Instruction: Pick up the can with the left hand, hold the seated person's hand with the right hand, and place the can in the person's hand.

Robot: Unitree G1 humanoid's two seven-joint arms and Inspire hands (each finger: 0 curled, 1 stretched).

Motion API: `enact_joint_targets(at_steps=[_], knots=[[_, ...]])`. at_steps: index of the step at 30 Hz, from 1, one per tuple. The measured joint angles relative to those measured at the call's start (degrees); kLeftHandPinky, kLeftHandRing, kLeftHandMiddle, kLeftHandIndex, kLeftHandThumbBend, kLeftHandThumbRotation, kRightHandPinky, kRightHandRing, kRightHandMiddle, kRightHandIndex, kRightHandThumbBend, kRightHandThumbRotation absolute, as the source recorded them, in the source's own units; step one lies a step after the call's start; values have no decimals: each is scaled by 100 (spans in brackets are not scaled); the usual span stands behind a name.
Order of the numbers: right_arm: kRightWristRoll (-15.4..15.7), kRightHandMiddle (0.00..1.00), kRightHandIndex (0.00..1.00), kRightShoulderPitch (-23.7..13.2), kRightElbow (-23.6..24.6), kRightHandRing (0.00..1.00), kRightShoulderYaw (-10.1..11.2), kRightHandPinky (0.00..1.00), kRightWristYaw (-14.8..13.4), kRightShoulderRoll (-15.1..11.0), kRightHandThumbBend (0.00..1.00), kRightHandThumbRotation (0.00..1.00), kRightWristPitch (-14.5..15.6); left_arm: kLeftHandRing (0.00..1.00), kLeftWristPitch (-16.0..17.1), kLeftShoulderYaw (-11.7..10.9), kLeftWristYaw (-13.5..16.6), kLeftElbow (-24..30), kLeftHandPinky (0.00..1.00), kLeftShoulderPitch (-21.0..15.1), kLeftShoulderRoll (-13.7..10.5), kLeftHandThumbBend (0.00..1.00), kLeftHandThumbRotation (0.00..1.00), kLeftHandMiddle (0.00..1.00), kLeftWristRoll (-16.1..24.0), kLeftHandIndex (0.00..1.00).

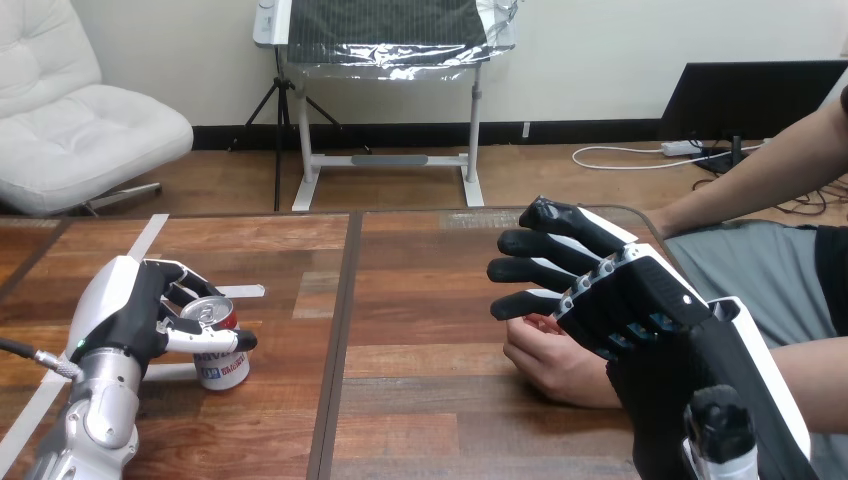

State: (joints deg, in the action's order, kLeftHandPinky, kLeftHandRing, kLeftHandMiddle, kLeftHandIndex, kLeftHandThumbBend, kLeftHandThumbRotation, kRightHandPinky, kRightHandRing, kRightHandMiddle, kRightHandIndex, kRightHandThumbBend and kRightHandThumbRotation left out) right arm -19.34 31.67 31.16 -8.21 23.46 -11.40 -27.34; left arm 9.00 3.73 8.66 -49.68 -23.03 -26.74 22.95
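1. Red at the top and white lower down with blue print, the can [222, 368] has a silver lid with a pull tab.
2. It stands upright on the wooden tabletop [420, 300] near the left edge, and its base looks to be resting on the wood.
3. The left hand [135, 315] grasps the can, with the fingers curled round its upper part from behind and the thumb lying across the front.
4. The left forearm rises from the bottom left corner, with the wrist bent toward the can.
5. The right hand [620, 300] is released, its fingers stretched out and slightly spread, pointing left.
6. It hovers over the person's hand [555, 365], which lies on the tabletop at the right; no finger curls round it, and I cannot tell whether they touch.
7. The right arm comes in from the bottom right corner, with the palm side of the hand facing the camera.
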Motion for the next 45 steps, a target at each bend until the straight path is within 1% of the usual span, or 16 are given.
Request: enact_joint_targets(at_steps=[10, 22, 28, 32, 33, 37, 40, 41, 45], knots=[[-1, 80, 83, 0, 0, 77, 0, 68, 0, 0, 86, 83, 0, 37, 4, -3, -11, -1, 32, 0, 0, 81, 0, 41, -7, 46], [-21, 81, 83, 2, 0, 79, 0, 70, 7, -15, 85, 83, 0, 34, 14, -8, -43, 0, 28, 0, -7, 82, 0, 39, -19, 45], [-22, 81, 83, 2, 0, 79, 1, 70, 8, -16, 85, 83, 1, 34, 24, -18, -95, 4, 29, 0, -13, 82, 0, 38, -39, 45], [-17, 82, 84, 1, 0, 81, 4, 73, 5, -16, 81, 81, 2, 34, 26, -23, -145, 22, 30, 0, -17, 82, 0, 39, -65, 45], [-11, 83, 84, 1, 0, 82, 5, 75, 1, -15, 80, 80, 2, 34, 26, -23, -159, 32, 30, 1, -17, 82, 0, 39, -76, 45], [17, 84, 86, -5, -6, 84, 13, 80, -15, -15, 80, 78, 7, 33, 26, -23, -226, 74, 29, 4, -16, 83, 0, 38, -95, 45], [83, 85, 87, -24, -19, 86, 33, 84, -36, -15, 82, 77, 22, 33, 27, -22, -252, 109, 29, 11, -14, 83, 0, 38, -98, 45], [124, 86, 88, -34, -25, 87, 44, 86, -50, -15, 85, 78, 28, 33, 27, -22, -258, 125, 30, 14, -13, 82, 0, 38, -99, 45], [412, 86, 89, -90, -72, 87, 137, 87, -138, -15, 88, 80, 36, 35, 30, -22, -294, 274, 31, 60, -14, 82, 0, 39, -105, 44]])
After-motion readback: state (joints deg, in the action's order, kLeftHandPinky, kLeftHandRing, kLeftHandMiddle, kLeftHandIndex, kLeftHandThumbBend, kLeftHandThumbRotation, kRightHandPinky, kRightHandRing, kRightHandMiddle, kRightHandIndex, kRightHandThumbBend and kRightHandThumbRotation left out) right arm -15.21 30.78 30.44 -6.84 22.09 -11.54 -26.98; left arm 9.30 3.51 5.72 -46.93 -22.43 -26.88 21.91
